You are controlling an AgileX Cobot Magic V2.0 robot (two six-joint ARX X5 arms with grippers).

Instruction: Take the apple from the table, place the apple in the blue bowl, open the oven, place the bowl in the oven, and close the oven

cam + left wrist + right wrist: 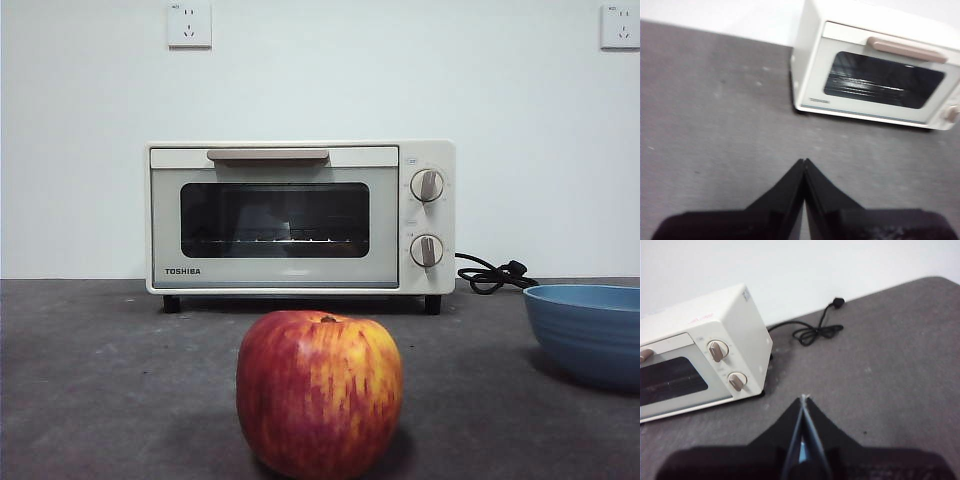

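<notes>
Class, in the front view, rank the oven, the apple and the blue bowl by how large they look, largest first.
1. oven, clearly largest.
2. apple, though it stands nearest the camera, which enlarges it.
3. blue bowl, cut off by the picture's edge, so its place against the apple is unsure.

Left hand (804,162): your jaws are pressed together tip to tip, holding nothing, raised clear above the bench.
Right hand (804,399): your jaws are likewise closed to a point, nothing between them, also held up off the bench.
Front view: neither of your arms shows.
</notes>
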